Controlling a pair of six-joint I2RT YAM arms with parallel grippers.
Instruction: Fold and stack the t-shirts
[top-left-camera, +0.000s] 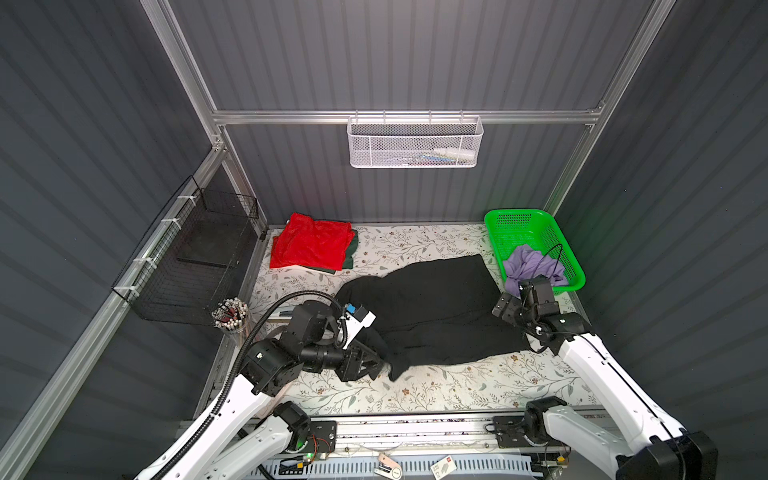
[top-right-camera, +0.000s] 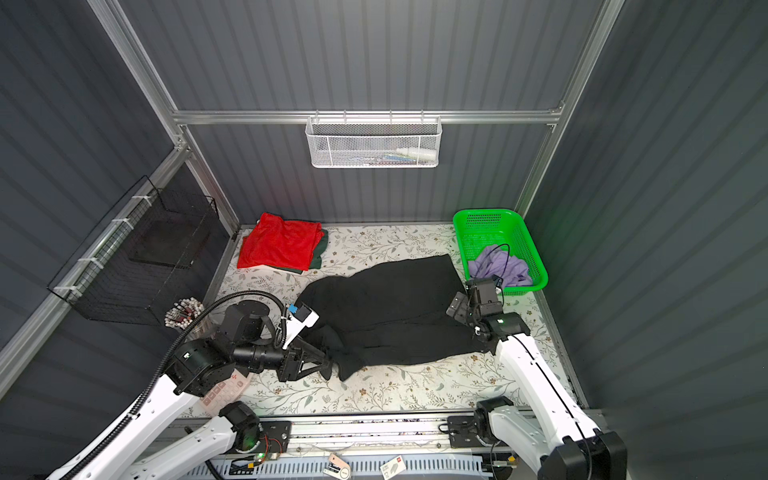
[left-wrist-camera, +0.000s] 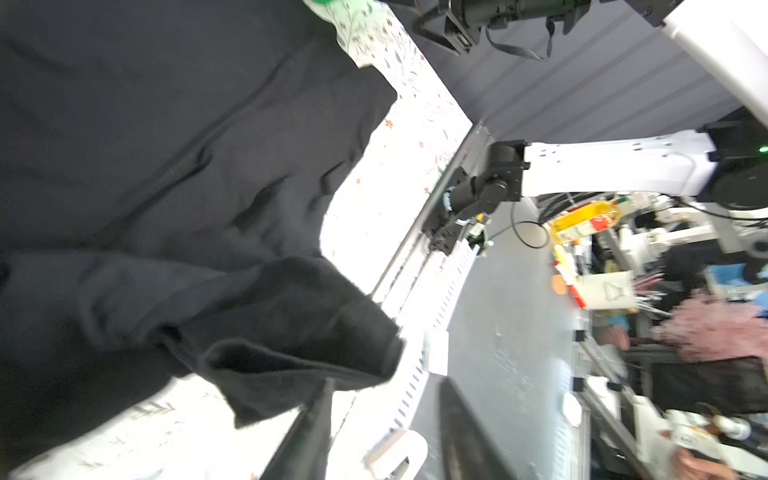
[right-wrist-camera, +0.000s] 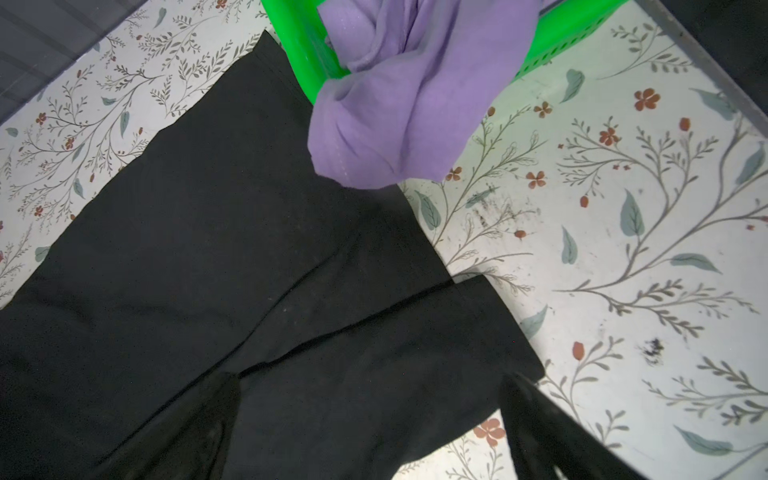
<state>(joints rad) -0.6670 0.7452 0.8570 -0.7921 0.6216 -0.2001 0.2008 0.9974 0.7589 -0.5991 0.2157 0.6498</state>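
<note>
My left tool (left-wrist-camera: 386, 386) is apart, with the black t-shirt (left-wrist-camera: 166, 166) sleeve right at one finger. My right tool (right-wrist-camera: 372, 380) is spread wide over it.

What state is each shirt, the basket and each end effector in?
black t-shirt: spread on the table, partly folded, rumpled.
dark green t-shirt: folded, bottom of the stack.
red t-shirt: folded, atop the dark green t-shirt.
green basket: upright.
lavender t-shirt: crumpled, spilling over the green basket's rim.
left end effector: open, at the black t-shirt's edge.
right end effector: open, above the black t-shirt.
</note>
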